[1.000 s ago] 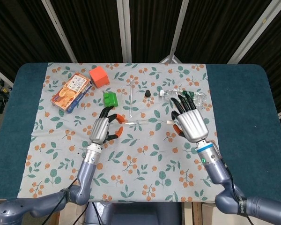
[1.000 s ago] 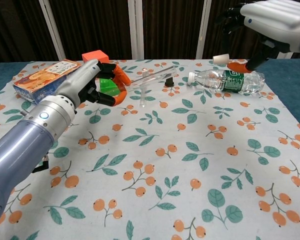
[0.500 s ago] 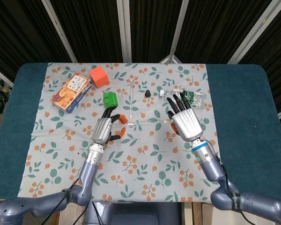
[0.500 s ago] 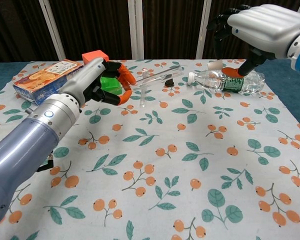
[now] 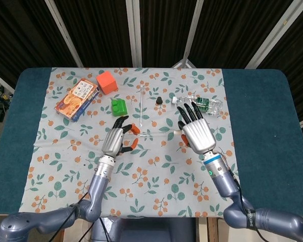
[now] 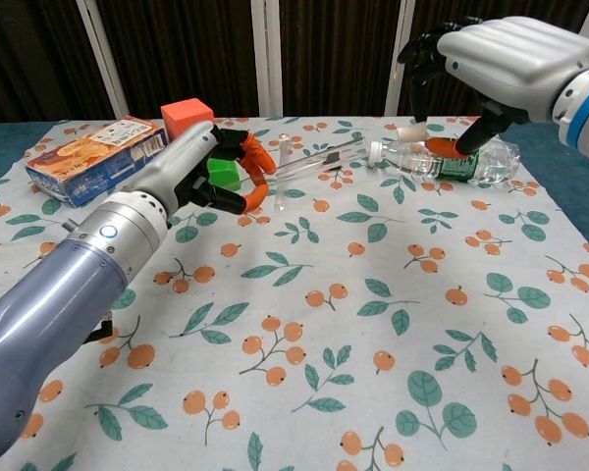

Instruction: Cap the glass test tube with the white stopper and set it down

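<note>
My left hand pinches one end of the glass test tube and holds it level above the cloth, with its open end pointing right. In the chest view the left hand carries the tube slanting up to the right. My right hand hovers just right of the tube's mouth. It pinches the small white stopper between thumb and a finger, with the other fingers spread. The stopper sits a short gap from the tube's mouth, apart from it.
A clear plastic bottle lies behind my right hand. A second thin glass tube, a small black cap, a green block, an orange cube and a snack box lie on the floral cloth.
My right hand has moved left with the stopper, and my left hand has shifted right with the tube. The gap between stopper and tube mouth has narrowed.
</note>
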Available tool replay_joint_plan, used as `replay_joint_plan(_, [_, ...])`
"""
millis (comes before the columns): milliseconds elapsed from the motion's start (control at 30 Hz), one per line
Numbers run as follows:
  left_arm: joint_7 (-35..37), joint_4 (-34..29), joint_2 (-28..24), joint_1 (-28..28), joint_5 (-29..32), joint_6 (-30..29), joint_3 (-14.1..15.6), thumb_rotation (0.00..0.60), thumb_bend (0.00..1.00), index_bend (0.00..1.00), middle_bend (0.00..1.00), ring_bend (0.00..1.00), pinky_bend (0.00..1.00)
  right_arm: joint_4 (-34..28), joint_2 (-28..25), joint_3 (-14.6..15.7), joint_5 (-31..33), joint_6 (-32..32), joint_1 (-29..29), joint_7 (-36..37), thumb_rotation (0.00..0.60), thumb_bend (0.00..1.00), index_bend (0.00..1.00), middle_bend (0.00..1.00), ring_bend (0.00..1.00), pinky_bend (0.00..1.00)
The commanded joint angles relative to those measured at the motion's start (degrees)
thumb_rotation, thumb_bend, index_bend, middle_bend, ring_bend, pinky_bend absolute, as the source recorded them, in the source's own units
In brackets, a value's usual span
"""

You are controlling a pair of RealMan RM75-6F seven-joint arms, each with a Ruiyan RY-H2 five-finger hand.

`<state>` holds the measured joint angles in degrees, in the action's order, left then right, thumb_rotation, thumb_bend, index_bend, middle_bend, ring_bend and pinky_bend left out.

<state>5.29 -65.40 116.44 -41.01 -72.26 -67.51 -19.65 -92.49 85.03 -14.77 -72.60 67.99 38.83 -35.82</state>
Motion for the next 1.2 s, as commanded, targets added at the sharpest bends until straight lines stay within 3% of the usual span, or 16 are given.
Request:
replay_joint_plan(33, [0.13,0.17,0.3,-0.08,0.01,-0.05,-0.01,0.6,0.68,0.55,0.48,0.09,0.02,-0.26,0.29,0.07,0.45,0.05,0.09,-0.24,0.6,0.44,0.58,0.15,0.06,0.0])
replay_joint_plan(1200, [-0.64,-0.35,2.03,-0.4,0.18,-0.48,-0.04,0.6,0.68,0.55,0.48,0.09,0.02,-0.93,1.28,1.13,1.38,1.36,0.58,-0.94,0.6,0.44,0.59,0.15,0.06,0.0])
